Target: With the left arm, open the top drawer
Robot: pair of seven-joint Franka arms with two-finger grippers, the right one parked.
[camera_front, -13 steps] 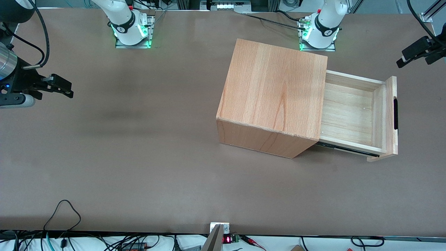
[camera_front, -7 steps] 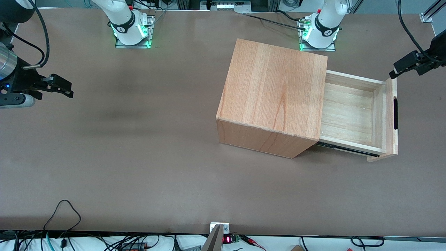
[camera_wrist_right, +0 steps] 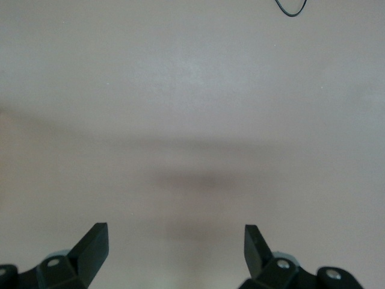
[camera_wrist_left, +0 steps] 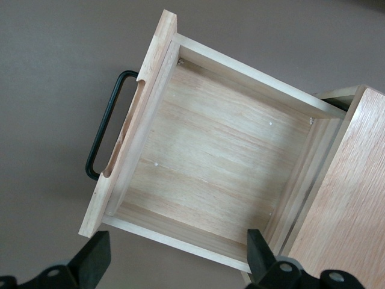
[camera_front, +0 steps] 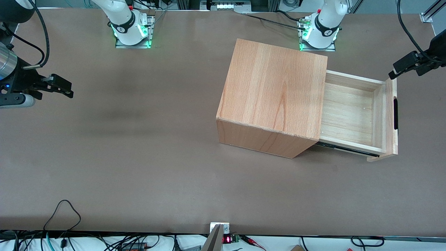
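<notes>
The top drawer (camera_front: 350, 111) stands pulled far out of the light-wood cabinet (camera_front: 275, 90), its pale tray open and empty. Its black bar handle (camera_front: 395, 114) is on the front panel, facing the working arm's end of the table. My left gripper (camera_front: 397, 70) hovers above the front panel's corner that lies farther from the front camera, apart from the handle. In the left wrist view the gripper (camera_wrist_left: 177, 250) is open and empty, its fingers (camera_wrist_left: 96, 256) spread wide, with the drawer (camera_wrist_left: 216, 168), handle (camera_wrist_left: 102, 132) and cabinet (camera_wrist_left: 355, 205) below it.
The brown table (camera_front: 139, 157) carries only the cabinet. The working arm's base (camera_front: 322, 29) stands just past the cabinet at the table's edge farthest from the front camera. Loose cables (camera_front: 62, 209) lie at the near edge.
My left gripper has shifted slightly toward the drawer's front panel corner, then held still. The drawer has not moved.
</notes>
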